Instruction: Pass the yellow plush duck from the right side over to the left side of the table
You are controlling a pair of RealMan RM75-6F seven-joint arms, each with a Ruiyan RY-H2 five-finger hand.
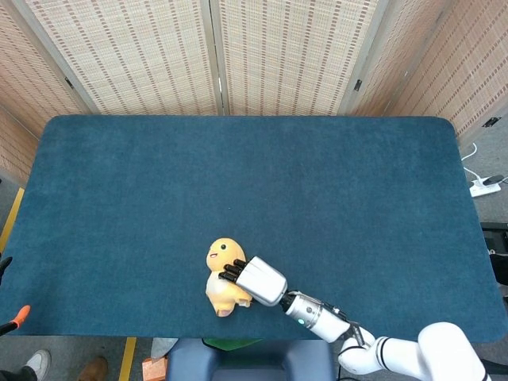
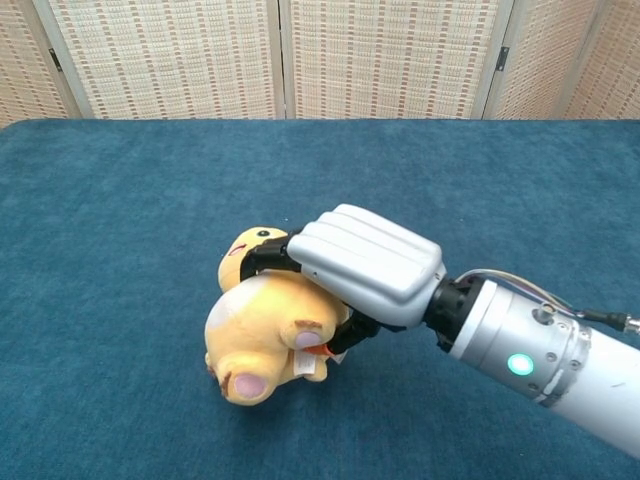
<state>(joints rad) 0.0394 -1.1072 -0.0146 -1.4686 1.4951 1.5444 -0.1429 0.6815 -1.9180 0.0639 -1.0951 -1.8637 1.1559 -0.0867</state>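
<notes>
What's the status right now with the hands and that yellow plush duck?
Right hand grips yellow plush duck, near table's front edge, left of centre. Left hand at the table's left edge. Nothing in the way.

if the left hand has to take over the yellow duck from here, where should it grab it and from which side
Probably the round body of the plush duck, coming from the robot's left. The right hand grips the duck from the right, its fingers wrapped by the neck, so the left flank and the bottom with the feet are bare. The head is smaller and crowded by those fingers.
</notes>
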